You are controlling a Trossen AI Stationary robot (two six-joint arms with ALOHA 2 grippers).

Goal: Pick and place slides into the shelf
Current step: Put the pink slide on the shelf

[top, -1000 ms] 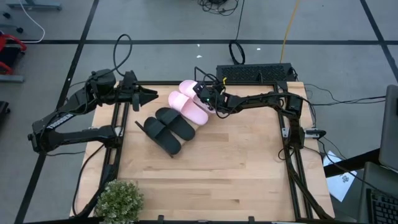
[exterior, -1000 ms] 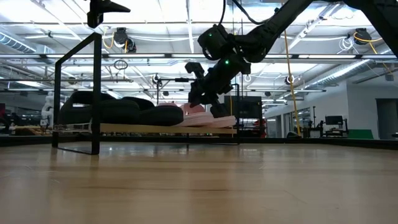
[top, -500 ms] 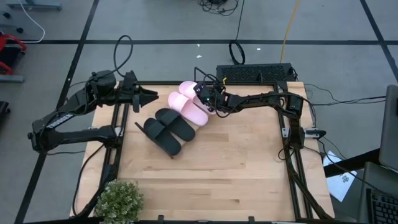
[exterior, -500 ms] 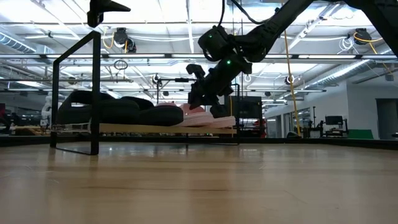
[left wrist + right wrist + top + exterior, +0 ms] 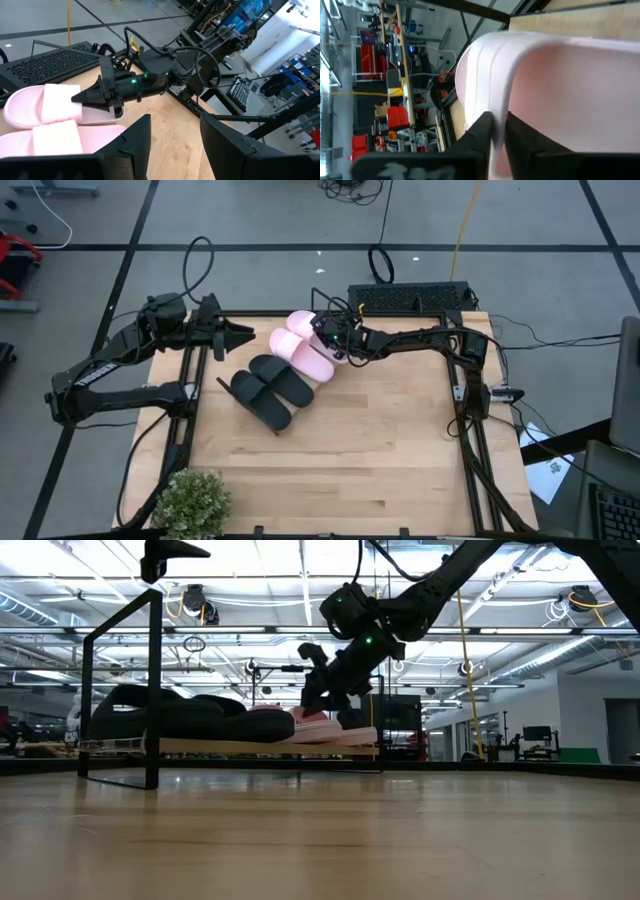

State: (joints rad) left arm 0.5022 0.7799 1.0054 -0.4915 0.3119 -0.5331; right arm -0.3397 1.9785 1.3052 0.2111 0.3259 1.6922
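Two pale pink slides (image 5: 300,348) and two black slides (image 5: 270,385) lie side by side on the low shelf (image 5: 200,747), at the far middle of the table. My right gripper (image 5: 326,336) reaches in from the table's right and is shut on the farther pink slide (image 5: 35,100). Its sole rests on the shelf board in the low view. My left gripper (image 5: 243,335) hangs open above the table's far left, pointing at the slides and touching nothing. My right gripper pinches the edge (image 5: 498,115) of the farther pink slide's strap between its two fingers. The fingers come from the table's right, slanting clearly down. The slide lies on the shelf board beside the other pink one.
A black perforated box (image 5: 410,298) with cables sits at the table's far edge behind my right arm. A potted plant (image 5: 190,502) stands at the near left corner. Bare tabletop (image 5: 380,440) stretches across the near and right part.
My right wrist has turned a little in place on the pink slide. In the low view that slide's end now sits slightly lower on the shelf board.
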